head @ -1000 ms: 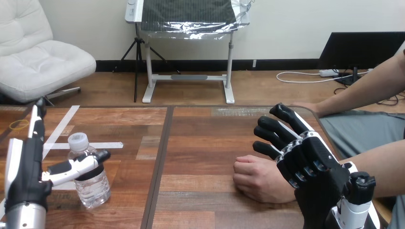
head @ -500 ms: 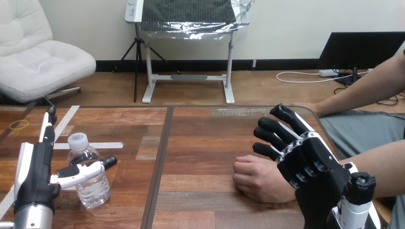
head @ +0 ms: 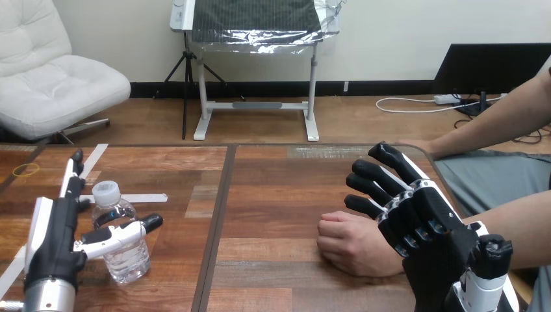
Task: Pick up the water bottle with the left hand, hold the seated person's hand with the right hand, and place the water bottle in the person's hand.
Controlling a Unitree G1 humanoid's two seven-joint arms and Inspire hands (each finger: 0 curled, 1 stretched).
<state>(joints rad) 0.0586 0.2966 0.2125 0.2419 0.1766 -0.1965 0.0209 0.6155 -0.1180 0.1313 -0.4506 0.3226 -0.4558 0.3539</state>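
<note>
**Head view: left hand beside the bottle, right hand beside the seated person's fist**

In the lower left of the frame, the water bottle (head: pixel 125 257) stood upright on the wooden table (head: pixel 279 195), clear-bodied with a pale cap. The left hand (head: pixel 53 237) rose from the bottom edge immediately to the bottle's left. Its fingers (head: pixel 71 175) were straight and pointed toward the top of the frame, not curled round anything. Its thumb (head: pixel 123 231) reached out to the right across the front of the bottle at mid-height, so the bottle stood between thumb and fingers. No closed grip on the bottle was visible.

In the lower right, the right hand (head: pixel 435 227) showed its palm side to the camera, fingers spread and straight, tips directed toward the upper left. The person's hand (head: pixel 354 246), a loose fist resting on the table, lay just left of it. The robot hand stood at the wrist side of that fist, and no finger or thumb was seen curled round it; whether the two touched could not be told.

A second hand of the person (head: pixel 416 148) rested at the table's far edge, right of centre. White tape strips (head: pixel 91 162) and a yellow ring (head: pixel 26 170) lay on the table at the left.
</note>
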